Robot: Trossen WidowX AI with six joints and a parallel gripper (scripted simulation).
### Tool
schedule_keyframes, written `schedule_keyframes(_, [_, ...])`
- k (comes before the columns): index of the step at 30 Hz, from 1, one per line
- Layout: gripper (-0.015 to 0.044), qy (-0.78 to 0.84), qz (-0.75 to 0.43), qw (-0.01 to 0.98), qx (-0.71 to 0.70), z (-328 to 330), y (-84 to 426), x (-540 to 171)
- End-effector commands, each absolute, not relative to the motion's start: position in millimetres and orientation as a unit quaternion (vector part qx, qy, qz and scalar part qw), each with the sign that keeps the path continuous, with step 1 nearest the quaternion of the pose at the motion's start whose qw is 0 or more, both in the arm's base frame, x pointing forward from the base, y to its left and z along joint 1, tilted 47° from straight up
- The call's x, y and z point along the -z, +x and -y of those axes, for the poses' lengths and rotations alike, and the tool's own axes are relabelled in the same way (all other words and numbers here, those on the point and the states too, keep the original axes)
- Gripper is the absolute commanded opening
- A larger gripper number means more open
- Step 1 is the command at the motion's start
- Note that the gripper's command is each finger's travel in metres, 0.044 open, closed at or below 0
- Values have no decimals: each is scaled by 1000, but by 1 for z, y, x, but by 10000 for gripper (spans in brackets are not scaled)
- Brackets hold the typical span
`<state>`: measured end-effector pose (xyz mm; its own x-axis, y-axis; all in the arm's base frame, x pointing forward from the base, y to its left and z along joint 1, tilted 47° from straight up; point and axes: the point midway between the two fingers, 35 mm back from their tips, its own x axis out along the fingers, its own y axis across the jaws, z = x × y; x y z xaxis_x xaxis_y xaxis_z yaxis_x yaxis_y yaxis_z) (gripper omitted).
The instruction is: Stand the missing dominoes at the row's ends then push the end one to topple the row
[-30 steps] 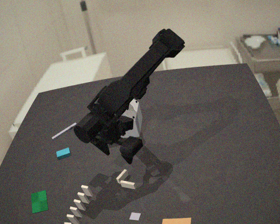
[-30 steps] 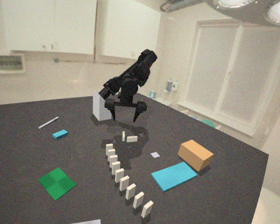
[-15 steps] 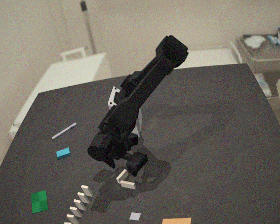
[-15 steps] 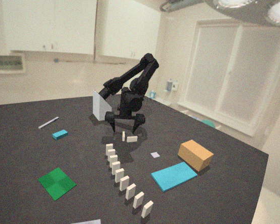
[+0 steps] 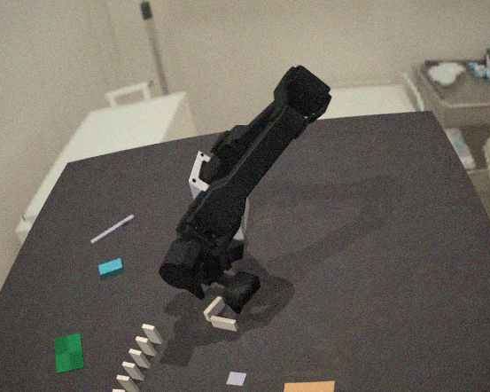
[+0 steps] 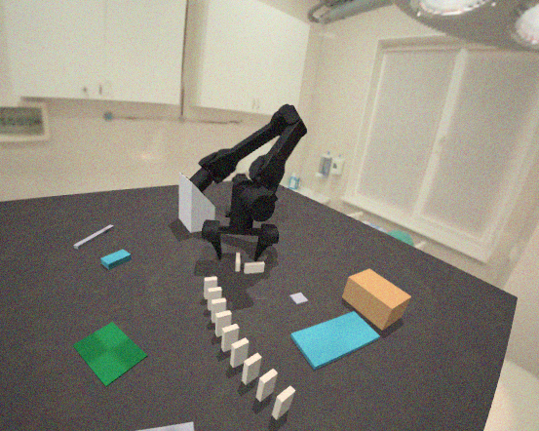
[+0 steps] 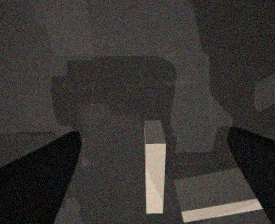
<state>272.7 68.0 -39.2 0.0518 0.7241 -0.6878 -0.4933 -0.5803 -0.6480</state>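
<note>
Several cream dominoes stand in a spaced row; its end nearest the arm is a domino, and its other end is a domino at the front. Two loose dominoes lie on their sides close together beyond the arm-side end: one narrow-looking domino and another domino at an angle to it. My gripper is open and empty, pointing down low over them. In the wrist view the first loose domino lies between the fingers; the second is near the right finger.
A blue block, a pale rod and a green square lie left. A lilac square, a blue slab and an orange box lie right of the row.
</note>
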Motion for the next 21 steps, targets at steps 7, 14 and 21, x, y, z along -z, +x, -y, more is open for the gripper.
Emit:
schedule_keyframes(7, [230, -568, 100, 449, -682, -69, 271, 40])
schedule_keyframes(14, [46, -568, 100, 449, -682, -69, 271, 40])
schedule_keyframes(21, [29, -568, 100, 449, -682, -69, 271, 40])
